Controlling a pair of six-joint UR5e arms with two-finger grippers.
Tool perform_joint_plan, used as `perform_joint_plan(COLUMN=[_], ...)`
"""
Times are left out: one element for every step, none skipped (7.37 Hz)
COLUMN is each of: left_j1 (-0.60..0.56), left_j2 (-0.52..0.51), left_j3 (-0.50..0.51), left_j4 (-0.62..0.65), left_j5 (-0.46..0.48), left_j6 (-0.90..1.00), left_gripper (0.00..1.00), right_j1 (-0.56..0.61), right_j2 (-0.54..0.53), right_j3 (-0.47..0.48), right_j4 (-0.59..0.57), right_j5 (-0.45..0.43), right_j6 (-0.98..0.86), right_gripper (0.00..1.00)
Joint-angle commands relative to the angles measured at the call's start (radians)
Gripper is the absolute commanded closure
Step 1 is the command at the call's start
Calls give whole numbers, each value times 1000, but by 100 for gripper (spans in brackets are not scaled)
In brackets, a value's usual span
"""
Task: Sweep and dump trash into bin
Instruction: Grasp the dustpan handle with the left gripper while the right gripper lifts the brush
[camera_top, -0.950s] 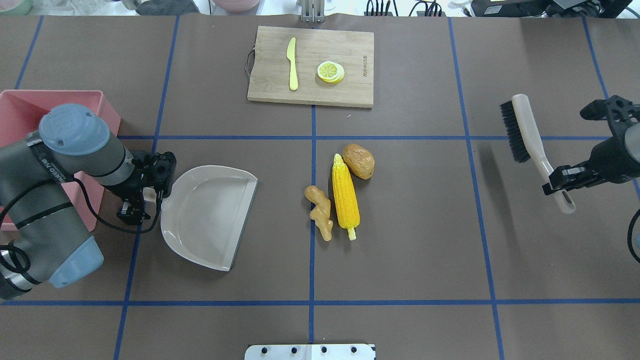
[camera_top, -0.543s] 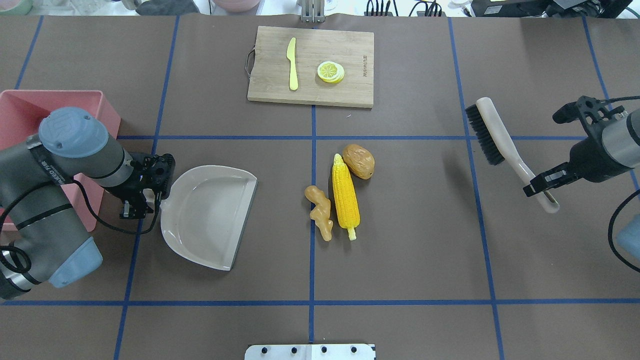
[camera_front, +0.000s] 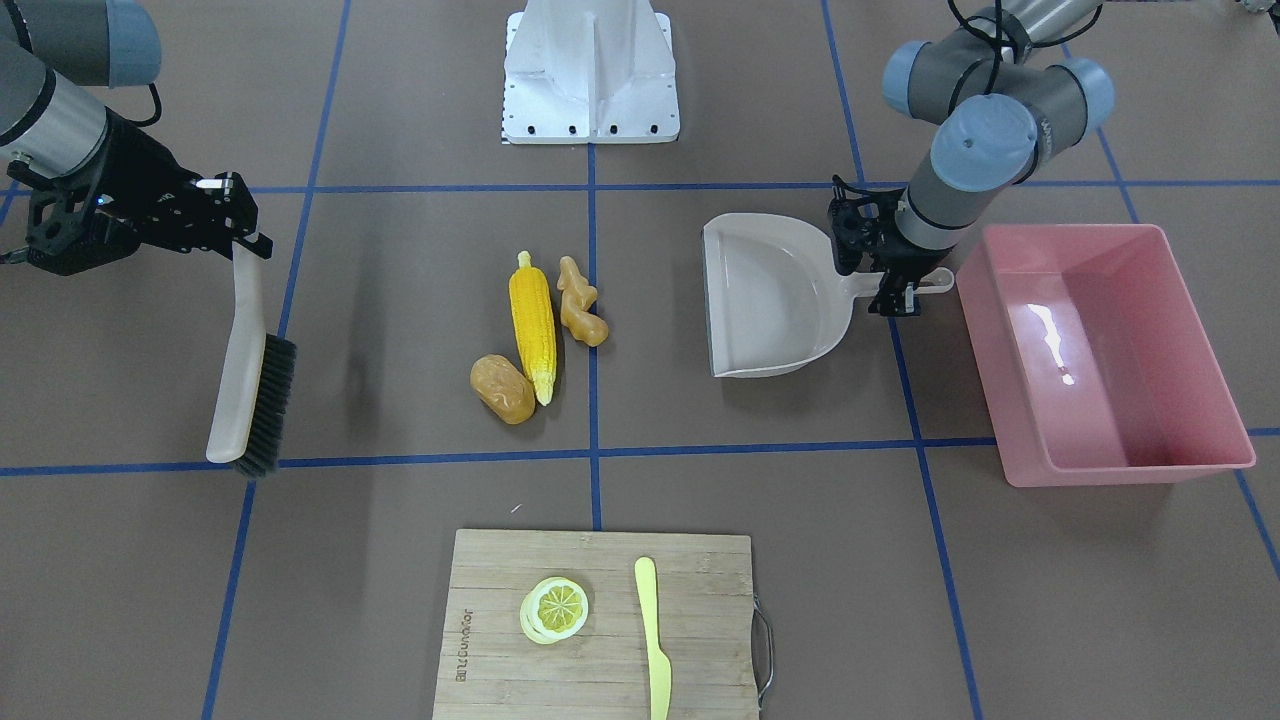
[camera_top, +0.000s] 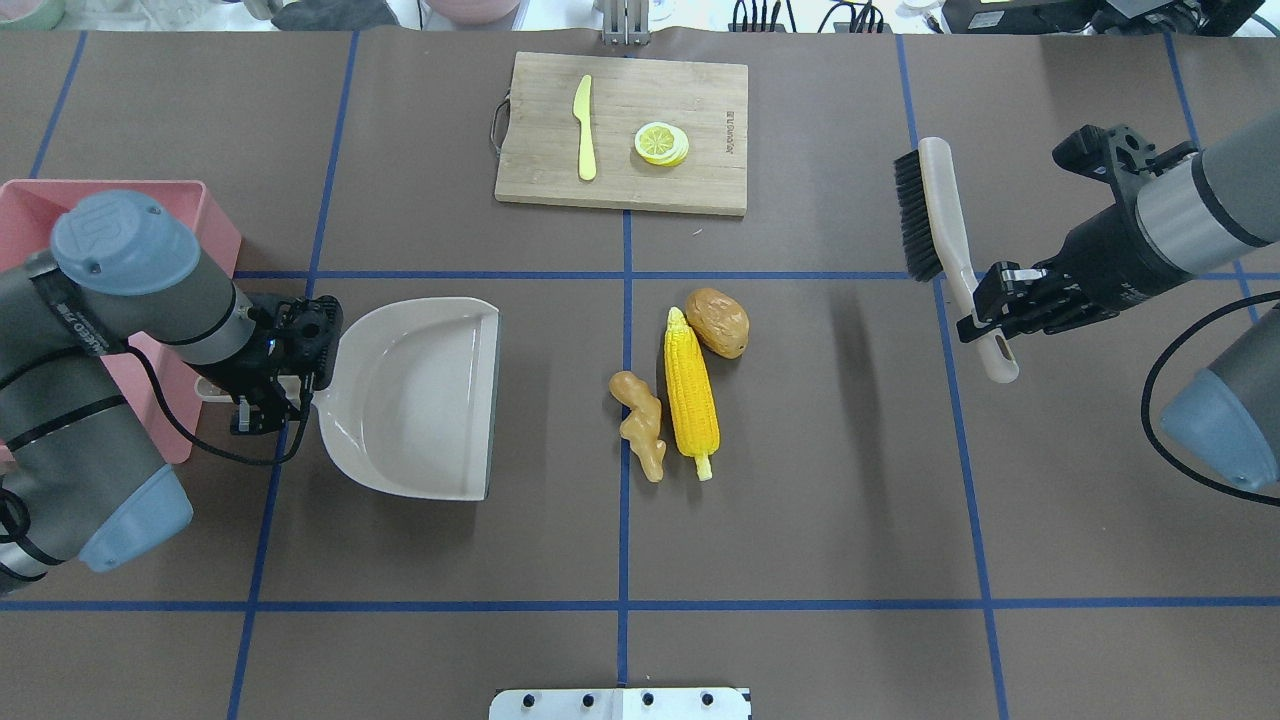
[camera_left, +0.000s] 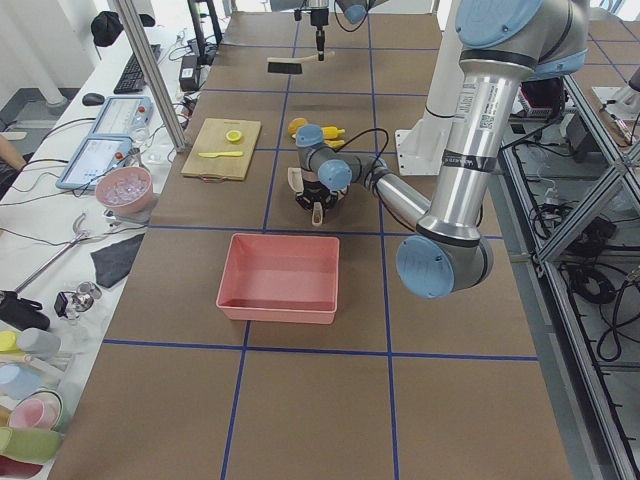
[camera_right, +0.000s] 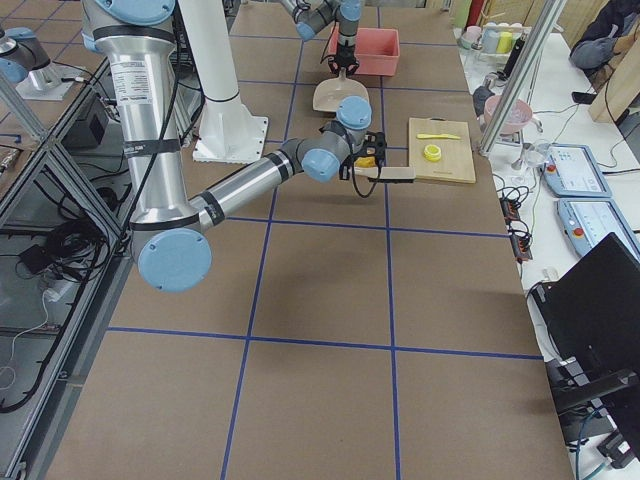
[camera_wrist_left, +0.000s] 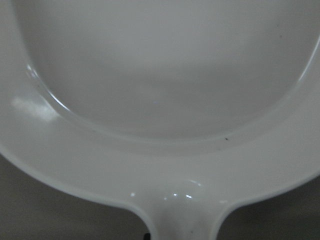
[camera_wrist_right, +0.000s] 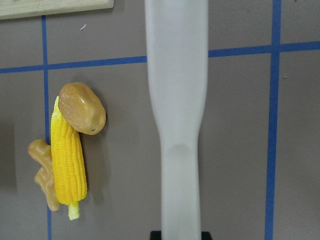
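Observation:
The yellow corn cob (camera_top: 691, 394), brown potato (camera_top: 717, 322) and tan ginger root (camera_top: 640, 424) lie together at the table's middle; they also show in the front view: corn (camera_front: 532, 325), potato (camera_front: 502, 389), ginger (camera_front: 580, 303). My left gripper (camera_top: 262, 397) is shut on the handle of the beige dustpan (camera_top: 415, 398), left of the trash, its open edge facing it. My right gripper (camera_top: 985, 310) is shut on the handle of a brush (camera_top: 935, 222) held in the air to the trash's right. The pink bin (camera_front: 1100, 350) stands at the far left behind my left arm.
A wooden cutting board (camera_top: 622, 132) at the back middle holds a pale yellow knife (camera_top: 584, 127) and a lemon slice (camera_top: 661, 143). A white mount plate (camera_top: 620, 703) sits at the front edge.
My right gripper carried the brush left and toward the back, closer to the trash. My left gripper turned the dustpan so its open edge squarely faces the trash, and shifted it slightly back.

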Motion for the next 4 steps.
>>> perform_joint_plan(left_j1=[-26, -24, -24, -21], left_j2=[-67, -156, -237, -273], left_j3=[-50, -36, 3, 35], left_j4=[187, 296, 370, 375], left_j5=[-5, 5, 10, 12], left_j6=[2, 2, 0, -3], left_gripper=[100, 100, 100, 100], right_j1=[1, 1, 2, 2], right_j2=[6, 1, -9, -34], right_j3=[0, -10, -11, -22], right_j4=[1, 1, 22, 81], right_j5=[15, 19, 68, 111], right_j6=[23, 39, 58, 78], right_gripper=[100, 100, 100, 100])
